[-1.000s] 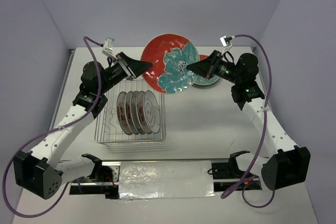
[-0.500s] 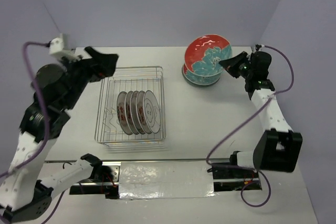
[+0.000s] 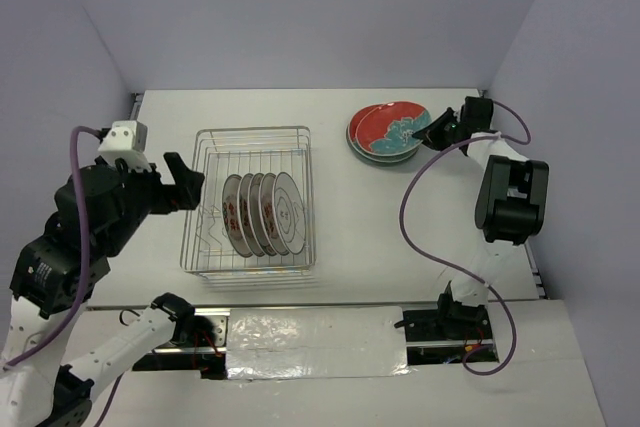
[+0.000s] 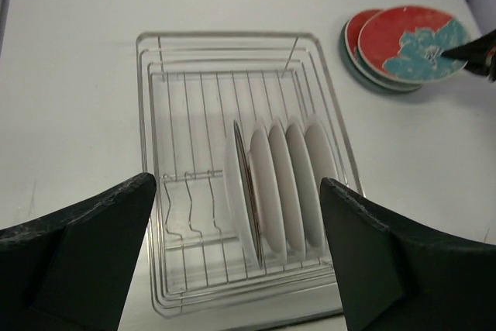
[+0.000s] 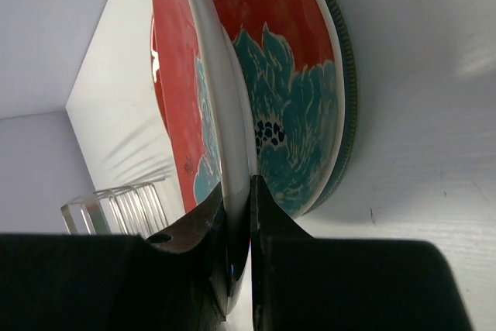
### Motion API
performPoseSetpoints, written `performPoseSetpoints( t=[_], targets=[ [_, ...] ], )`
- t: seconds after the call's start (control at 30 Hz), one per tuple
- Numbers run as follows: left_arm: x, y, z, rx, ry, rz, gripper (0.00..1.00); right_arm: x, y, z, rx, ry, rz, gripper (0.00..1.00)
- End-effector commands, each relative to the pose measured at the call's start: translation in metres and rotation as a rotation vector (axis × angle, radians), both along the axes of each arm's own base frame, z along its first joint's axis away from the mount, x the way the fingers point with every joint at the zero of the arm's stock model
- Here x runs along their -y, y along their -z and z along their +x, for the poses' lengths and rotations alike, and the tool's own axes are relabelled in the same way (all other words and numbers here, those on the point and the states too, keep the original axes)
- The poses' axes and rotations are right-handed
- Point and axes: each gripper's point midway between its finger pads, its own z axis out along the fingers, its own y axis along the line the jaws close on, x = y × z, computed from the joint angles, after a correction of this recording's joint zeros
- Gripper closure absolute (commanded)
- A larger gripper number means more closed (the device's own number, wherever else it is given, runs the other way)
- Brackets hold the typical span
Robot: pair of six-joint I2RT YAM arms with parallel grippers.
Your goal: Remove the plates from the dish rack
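Top view: about five white plates [image 3: 262, 213] are standing in the dish rack [image 3: 250, 131] mid-frame, so I'm guessing we're under halfway. A few red plates [image 3: 385, 132] are stacking on the worktop [image 3: 380, 217] upper right.

Left wrist view: the left gripper [image 4: 238, 187] is hanging wide open above the rack, holding nothing.

Right wrist view is showing what the others aren't: the right gripper [image 5: 239, 191] is clamping a red floral plate [image 5: 231, 106] by its rim, tilted over the stack.

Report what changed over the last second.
The left gripper let go of the red plate, opened and drew back left of the dish rack. The right gripper, still pinching the rim, carried that plate right and down to the stack of plates. The plates standing in the rack stayed put.
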Motion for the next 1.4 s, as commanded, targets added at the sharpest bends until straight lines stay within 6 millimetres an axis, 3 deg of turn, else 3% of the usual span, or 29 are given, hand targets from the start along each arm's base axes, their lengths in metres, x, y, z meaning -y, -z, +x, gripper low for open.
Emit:
performPoseSetpoints(
  t=[0.0, 0.07, 0.13, 0.27, 0.3, 0.33, 0.37, 0.43, 0.47, 0.53, 0.57, 0.6, 0.77, 0.83, 0.97, 1.0, 1.13, 1.17, 1.2, 1.23, 1.27, 1.33, 1.37],
  targets=[
    [0.002, 0.016, -0.008, -0.027, 0.039, 0.017, 0.01, -0.005, -0.05, 0.029, 0.156, -0.08, 0.021, 0.9],
    [0.005, 0.024, -0.009, -0.05, 0.047, 0.009, 0.0, -0.003, -0.026, 0.028, 0.088, -0.083, -0.004, 0.72],
    [0.002, 0.03, -0.009, -0.071, 0.028, 0.015, 0.0, -0.004, -0.006, 0.024, -0.002, -0.105, -0.058, 0.67],
    [-0.008, 0.033, -0.009, -0.103, -0.029, 0.042, 0.0, -0.003, 0.002, 0.021, -0.057, -0.11, -0.153, 0.62],
    [-0.011, 0.031, -0.011, -0.107, -0.036, 0.048, 0.0, 0.005, 0.008, 0.017, -0.093, -0.098, -0.22, 0.5],
    [-0.012, 0.032, -0.01, -0.119, -0.04, 0.059, 0.01, 0.0, 0.01, 0.014, -0.118, -0.108, -0.261, 0.45],
    [-0.014, 0.031, -0.012, -0.129, -0.046, 0.069, 0.01, 0.008, 0.009, 0.012, -0.16, -0.084, -0.333, 0.38],
    [-0.015, 0.036, -0.007, -0.164, -0.06, 0.102, 0.0, -0.003, 0.021, 0.008, -0.215, -0.145, -0.43, 0.36],
    [-0.015, 0.039, -0.006, -0.178, -0.065, 0.11, 0.0, -0.004, 0.015, 0.007, -0.246, -0.157, -0.472, 0.35],
    [-0.012, 0.047, 0.0, -0.221, -0.066, 0.125, 0.0, 0.003, 0.03, 0.008, -0.309, -0.16, -0.577, 0.31],
    [-0.011, 0.048, 0.0, -0.23, -0.065, 0.12, 0.0, -0.013, 0.022, 0.014, -0.291, -0.186, -0.613, 0.3],
    [-0.009, 0.049, 0.001, -0.237, -0.058, 0.117, 0.0, -0.016, 0.03, 0.01, -0.325, -0.209, -0.628, 0.3],
    [-0.002, 0.054, 0.003, -0.263, -0.04, 0.101, 0.0, -0.039, 0.034, 0.021, -0.32, -0.266, -0.608, 0.28],
    [0.001, 0.059, 0.004, -0.279, -0.034, 0.104, 0.0, -0.039, 0.044, 0.017, -0.362, -0.271, -0.603, 0.28],
    [0.001, 0.068, 0.006, -0.299, -0.034, 0.114, 0.0, -0.013, 0.045, 0.008, -0.394, -0.169, -0.713, 0.22],
    [0.002, 0.069, 0.006, -0.301, -0.031, 0.113, 0.0, -0.009, 0.034, 0.006, -0.374, -0.153, -0.731, 0.14],
    [0.006, 0.08, 0.011, -0.333, -0.031, 0.121, 0.0, -0.002, 0.015, -0.01, -0.363, -0.12, -0.764, 0.13],
    [0.007, 0.085, 0.012, -0.344, -0.034, 0.122, 0.0, -0.004, -0.012, -0.008, -0.281, -0.097, -0.759, 0.12],
    [0.008, 0.088, 0.014, -0.347, -0.048, 0.113, 0.01, -0.008, -0.022, -0.012, -0.249, -0.1, -0.745, 0.12],
    [0.009, 0.091, 0.015, -0.352, -0.054, 0.113, 0.01, -0.011, -0.019, -0.027, -0.248, -0.112, -0.74, 0.12],
    [0.009, 0.1, 0.016, -0.371, -0.064, 0.123, 0.02, -0.016, -0.06, -0.029, -0.122, -0.082, -0.734, 0.11],
    [0.008, 0.114, 0.022, -0.395, -0.106, 0.153, 0.04, -0.028, -0.068, -0.051, -0.073, -0.106, -0.743, 0.11],
    [0.01, 0.118, 0.023, -0.404, -0.115, 0.163, 0.06, -0.03, -0.099, -0.061, 0.009, -0.081, -0.736, 0.1]
  ],
)
